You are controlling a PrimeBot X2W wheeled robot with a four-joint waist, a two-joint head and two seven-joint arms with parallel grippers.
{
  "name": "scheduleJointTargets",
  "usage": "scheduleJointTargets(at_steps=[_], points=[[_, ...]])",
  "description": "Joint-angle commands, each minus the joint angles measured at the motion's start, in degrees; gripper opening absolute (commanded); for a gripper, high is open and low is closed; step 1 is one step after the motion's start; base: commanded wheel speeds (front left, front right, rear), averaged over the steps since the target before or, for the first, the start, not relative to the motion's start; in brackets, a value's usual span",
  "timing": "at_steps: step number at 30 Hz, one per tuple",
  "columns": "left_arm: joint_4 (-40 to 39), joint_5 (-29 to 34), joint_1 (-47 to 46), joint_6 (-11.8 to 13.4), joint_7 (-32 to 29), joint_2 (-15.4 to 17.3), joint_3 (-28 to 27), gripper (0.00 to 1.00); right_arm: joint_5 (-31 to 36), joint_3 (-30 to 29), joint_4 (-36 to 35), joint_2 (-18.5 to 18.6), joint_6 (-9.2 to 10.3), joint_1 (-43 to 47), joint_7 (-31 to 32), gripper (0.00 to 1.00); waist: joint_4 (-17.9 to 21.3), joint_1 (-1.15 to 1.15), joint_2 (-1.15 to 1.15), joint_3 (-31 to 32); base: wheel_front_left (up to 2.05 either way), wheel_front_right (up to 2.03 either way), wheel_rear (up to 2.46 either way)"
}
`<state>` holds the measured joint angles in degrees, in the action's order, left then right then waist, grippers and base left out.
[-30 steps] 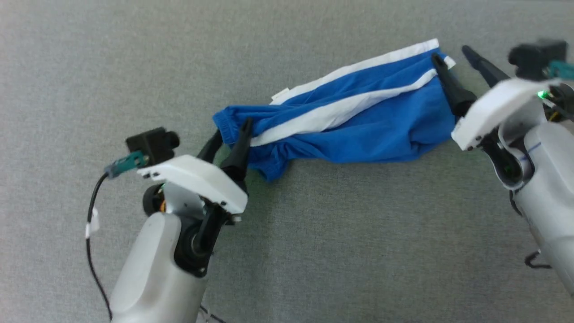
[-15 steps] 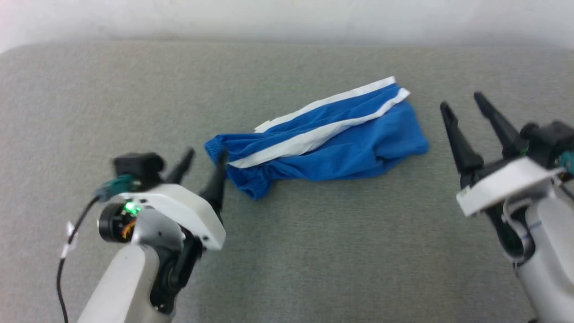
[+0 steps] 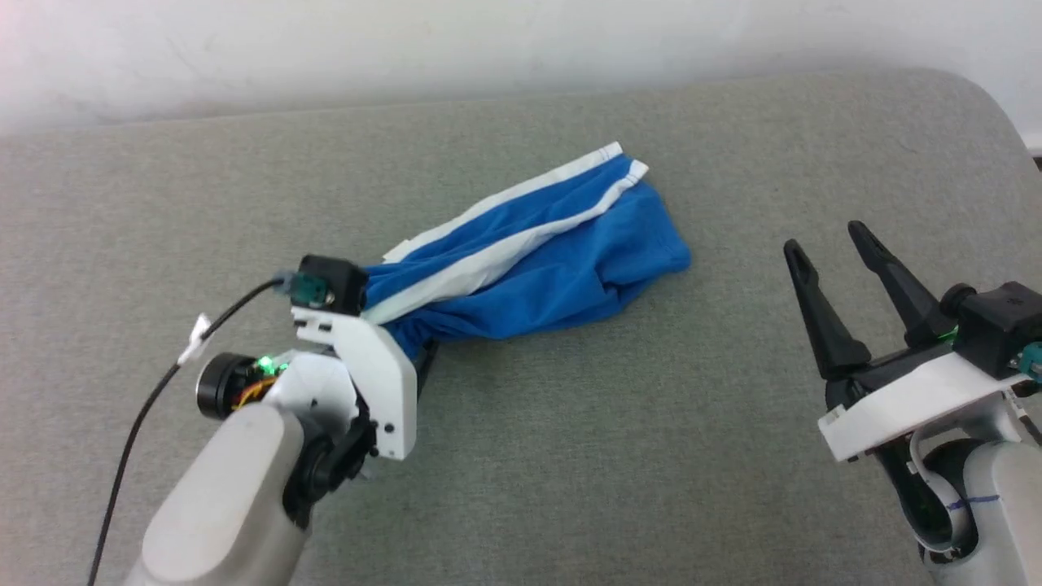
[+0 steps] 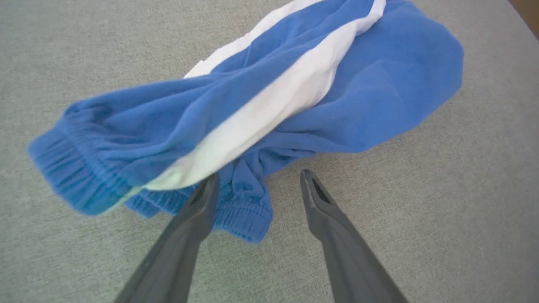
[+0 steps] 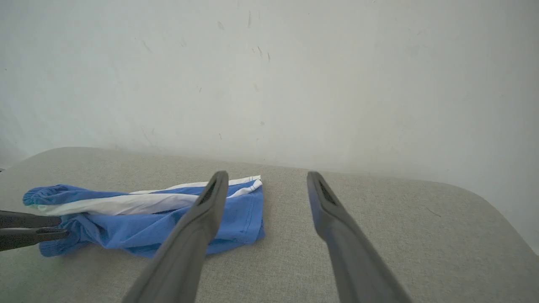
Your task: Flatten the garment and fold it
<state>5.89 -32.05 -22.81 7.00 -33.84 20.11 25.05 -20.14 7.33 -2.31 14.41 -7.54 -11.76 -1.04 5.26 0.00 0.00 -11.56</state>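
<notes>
The left tool [image 4: 259,179] stood open, its two dark fingers [image 4: 185,235] spread wide and clamped on nothing. One tip was above the bunched elastic waistband [image 4: 63,168] of the garment [image 4: 337,105], a small fold of that band lay below the gap between the fingers, and the other tip was over bare table [image 4: 421,231]. The right tool [image 3: 826,240] was open as well, empty, and well apart from the cloth, raised over the table on the robot's right.

The garment, a pair of bright blue shorts, lay on the grey fabric-covered table as a long, crumpled bundle. It ran slantwise from the left tool towards the white wall [image 5: 294,84]. A broad white stripe [image 4: 273,105] ran along its length. The far end [image 3: 651,244] lay flatter than the near one, where the waistband was gathered and rumpled.

The cloth looked light, soft and limp, so it would likely sag and fold on itself wherever it was not held, and drag a little on the fabric table. It was neither fragile nor slippery. The thick elastic band seemed the surest hold for the left tool, and the far hem corner for the right, so the two could draw the shorts taut.
</notes>
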Motion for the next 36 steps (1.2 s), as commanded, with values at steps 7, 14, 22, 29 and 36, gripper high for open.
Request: scheduleJointTargets(at_steps=[7, 14, 22, 29, 36], points=[[10.4, 2.0, -5.1, -2.0, -8.1, 1.3, 4.4, 1.0, -0.6, 0.3, -1.0, -0.8, 0.05, 0.0, 1.9, 1.0, 3.2, 0.0, 0.0, -3.7, 0.0, 0.0, 0.0], [11.8, 0.9, -4.1, -2.9, -10.8, 1.2, 5.7, 0.0, -4.6, 1.8, 2.6, 1.3, 0.05, -2.6, 7.0, 1.0, 2.7, 0.0, 0.0, -4.4, 0.0, 0.0, 0.0], [5.4, 2.5, -5.0, -3.3, -6.0, 0.5, 6.4, 0.0, -13.9, 7.7, 16.7, 4.8, 0.05, -14.8, 19.0, 1.0, -2.9, 0.0, 0.0, -5.8, 0.0, 0.0, 0.0], [-0.3, 5.0, -7.3, -4.2, -2.3, -1.0, 8.5, 0.0, -18.3, 12.8, 30.2, 5.8, 0.05, -26.7, 26.5, 1.0, -8.4, 0.0, 0.0, -8.2, 0.0, 0.0, 0.0], [-2.4, 6.5, -8.4, -4.8, 0.5, -1.9, 9.9, 0.0, -20.8, 18.1, 42.1, 6.0, 0.05, -32.2, 33.2, 1.0, -10.8, 0.0, 0.0, -10.0, 0.0, 0.0, 0.0]])
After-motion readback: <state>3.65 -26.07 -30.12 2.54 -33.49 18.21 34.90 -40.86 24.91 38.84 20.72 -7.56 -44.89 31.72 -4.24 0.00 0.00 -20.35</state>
